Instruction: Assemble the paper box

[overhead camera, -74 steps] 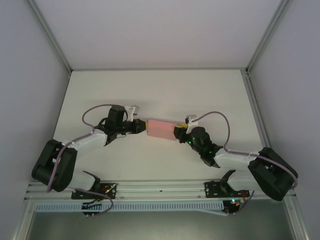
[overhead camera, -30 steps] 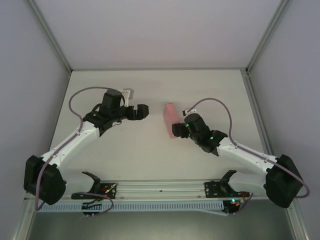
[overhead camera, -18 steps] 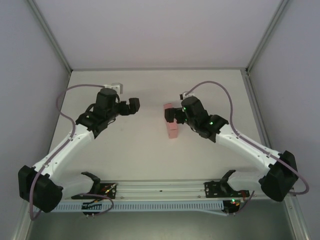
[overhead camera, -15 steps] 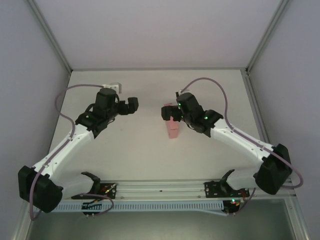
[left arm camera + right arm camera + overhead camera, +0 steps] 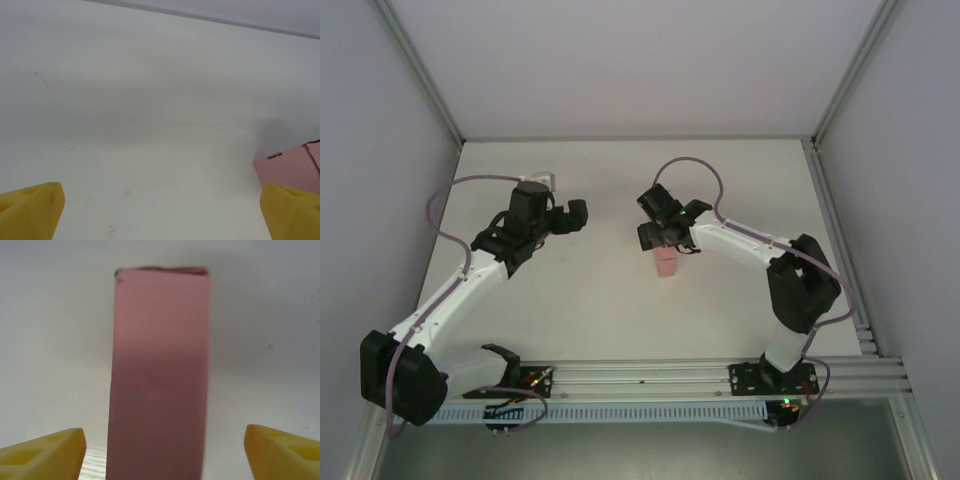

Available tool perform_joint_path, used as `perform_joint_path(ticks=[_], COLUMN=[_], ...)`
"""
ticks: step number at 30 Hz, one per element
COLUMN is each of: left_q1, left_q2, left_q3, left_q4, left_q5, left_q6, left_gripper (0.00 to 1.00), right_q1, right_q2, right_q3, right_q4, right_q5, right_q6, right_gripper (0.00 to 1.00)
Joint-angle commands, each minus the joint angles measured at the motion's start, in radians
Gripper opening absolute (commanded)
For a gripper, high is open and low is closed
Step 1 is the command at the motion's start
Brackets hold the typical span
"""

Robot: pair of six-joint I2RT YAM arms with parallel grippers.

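paper box (image 5: 159, 375): likely light, crushable | untouched between spread right gripper (image 5: 160, 452) | best pinched gently across long sides | left gripper (image 5: 160, 210) spread

The left arm (image 5: 450, 295) and right arm (image 5: 745, 238) are showing white shells and black joints. Lilac cables (image 5: 685, 159) are looping off the wrists; yellow pads (image 5: 42, 450) are tipping the jaws.

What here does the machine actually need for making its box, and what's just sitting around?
For the job:
pink box
left gripper
right gripper

Just there:
table
cable
front rail
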Motion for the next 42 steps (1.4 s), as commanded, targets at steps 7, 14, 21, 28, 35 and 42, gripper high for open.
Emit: perform_joint_path(ticks=[7, 14, 21, 28, 35, 42], left_q1=[0.008, 0.010, 0.012, 0.016, 0.019, 0.021], left_q2=[0.001, -0.013, -0.017, -0.021, -0.024, -0.022], left_q3=[-0.016, -0.021, -0.014, -0.001, 0.010, 0.018], left_q4=[-0.005, -0.002, -0.021, -0.062, -0.084, -0.093], left_q5=[-0.020, -0.030, -0.072, -0.124, -0.134, -0.135], left_q6=[0.033, 0.039, 0.036, 0.023, 0.009, 0.012], left_gripper=[1.00, 1.00, 1.00, 1.00, 1.00, 1.00], right_q1=[-0.005, 0.034, 0.035, -0.005, -0.034, -0.031], right_q2=[0.057, -0.053, -0.155, -0.060, 0.014, -0.010], right_q3=[0.091, 0.020, -0.188, -0.253, -0.255, -0.229], right_q4=[-0.079, 0.021, 0.420, 0.599, 0.614, 0.483], right_q5=[0.003, 0.083, 0.113, 0.102, 0.021, -0.002], right_q6=[-0.160, -0.774, -1.274, -1.490, -1.475, -1.402], right_gripper=[0.40, 0.38, 0.39, 0.51, 0.55, 0.69])
